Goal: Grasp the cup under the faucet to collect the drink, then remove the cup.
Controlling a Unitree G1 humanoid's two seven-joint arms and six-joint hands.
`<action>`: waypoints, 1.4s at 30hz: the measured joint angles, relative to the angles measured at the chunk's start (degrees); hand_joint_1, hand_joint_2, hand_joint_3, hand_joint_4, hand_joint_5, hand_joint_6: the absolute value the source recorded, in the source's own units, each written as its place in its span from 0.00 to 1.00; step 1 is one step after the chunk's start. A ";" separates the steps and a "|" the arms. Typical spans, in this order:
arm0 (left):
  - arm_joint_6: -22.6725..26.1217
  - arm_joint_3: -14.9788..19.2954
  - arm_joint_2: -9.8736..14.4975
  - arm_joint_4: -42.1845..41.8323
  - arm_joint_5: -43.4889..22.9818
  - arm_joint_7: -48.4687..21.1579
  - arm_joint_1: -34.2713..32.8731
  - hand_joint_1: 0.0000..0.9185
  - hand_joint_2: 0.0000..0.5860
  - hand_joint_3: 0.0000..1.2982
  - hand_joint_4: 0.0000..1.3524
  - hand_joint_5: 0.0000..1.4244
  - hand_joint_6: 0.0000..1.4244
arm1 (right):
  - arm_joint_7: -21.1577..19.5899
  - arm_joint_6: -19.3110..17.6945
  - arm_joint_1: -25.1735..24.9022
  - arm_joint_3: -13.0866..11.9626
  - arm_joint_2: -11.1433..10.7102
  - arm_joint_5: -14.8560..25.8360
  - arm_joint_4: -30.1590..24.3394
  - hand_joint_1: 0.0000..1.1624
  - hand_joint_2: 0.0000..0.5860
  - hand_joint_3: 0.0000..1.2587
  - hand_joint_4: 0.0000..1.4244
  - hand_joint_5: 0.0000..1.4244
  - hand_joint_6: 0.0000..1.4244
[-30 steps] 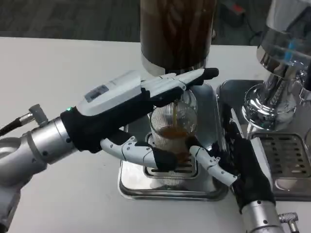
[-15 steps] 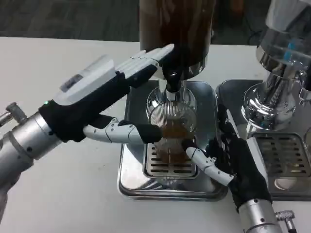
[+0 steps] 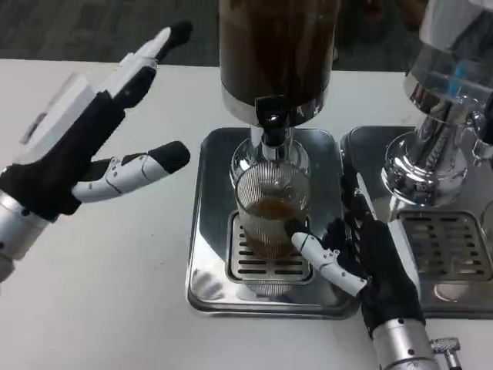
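Cup [image 3: 271, 210] of ribbed clear glass stands on the slotted grate of the steel drip tray [image 3: 206, 231], directly under the black faucet [image 3: 270, 127] of the dark drink dispenser [image 3: 276, 54], with brown drink filling its lower part. No stream falls from the faucet, whereas a second ago drink was pouring into the cup. The left hand [image 3: 92, 146], which a second ago lay across the faucet and half a second ago was beside it, has pulled back to the left over the white worktop [image 3: 100, 285], fingers spread wide, holding nothing. The right hand [image 3: 362, 250] stays at the cup's right side, a black fingertip close to the glass low down; whether it truly grips I cannot tell. A second chrome dispenser [image 3: 439, 116] stands to the right. No writing is legible.
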 measured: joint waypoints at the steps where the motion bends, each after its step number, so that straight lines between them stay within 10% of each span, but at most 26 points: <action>1: -0.05 0.28 0.00 0.53 0.53 0.77 0.74 0.00 0.24 0.00 0.00 0.00 0.00 | 0.00 -0.26 -0.09 0.04 0.05 0.00 0.16 0.65 0.33 0.00 0.00 0.00 0.00; 42: 0.07 -1.38 2.08 9.90 9.45 6.90 10.93 0.00 0.26 0.00 0.00 0.00 0.00 | -1.26 -5.97 -0.20 4.12 1.01 -1.10 4.50 0.68 0.27 0.00 0.00 0.00 0.06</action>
